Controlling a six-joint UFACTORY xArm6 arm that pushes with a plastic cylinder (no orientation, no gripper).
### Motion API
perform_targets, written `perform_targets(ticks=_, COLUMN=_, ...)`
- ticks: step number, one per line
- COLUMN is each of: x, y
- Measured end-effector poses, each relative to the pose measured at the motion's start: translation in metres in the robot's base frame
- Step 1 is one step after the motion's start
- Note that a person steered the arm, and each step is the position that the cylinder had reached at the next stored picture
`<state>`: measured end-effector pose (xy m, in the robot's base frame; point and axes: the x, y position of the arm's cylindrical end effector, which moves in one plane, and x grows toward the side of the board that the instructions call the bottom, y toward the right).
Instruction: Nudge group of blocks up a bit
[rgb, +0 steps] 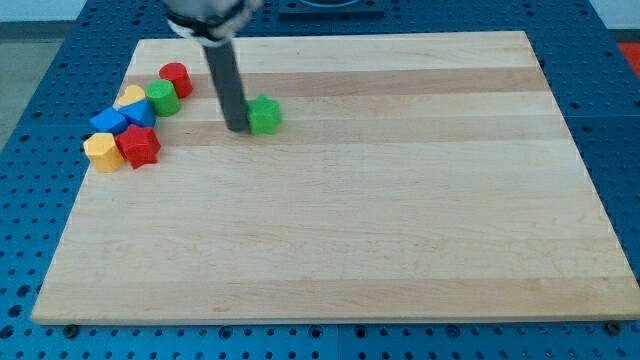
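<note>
A group of blocks lies at the view's upper left of the wooden board (340, 200): a red cylinder (177, 78), a green cylinder (162, 98), a yellow block (131, 96), a blue block (140, 112), a second blue block (107, 122), a yellow hexagonal block (102, 151) and a red star-like block (139, 146). A lone green block (265, 115) sits to the right of the group. My tip (236, 128) stands on the board, touching the lone green block's left side, well right of the group.
The board rests on a blue perforated table (40, 60) that surrounds it on all sides. The arm's body (205, 15) shows at the view's top above the rod.
</note>
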<state>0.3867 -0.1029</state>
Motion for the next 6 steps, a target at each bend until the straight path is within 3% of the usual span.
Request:
perform_targets(ticks=1, x=0.064, y=0.020)
perform_targets(ticks=2, x=0.139, y=-0.032)
perform_targets(ticks=3, x=0.145, y=-0.135)
perform_targets(ticks=4, x=0.098, y=-0.188)
perform_targets(ticks=6, x=0.080, y=-0.183)
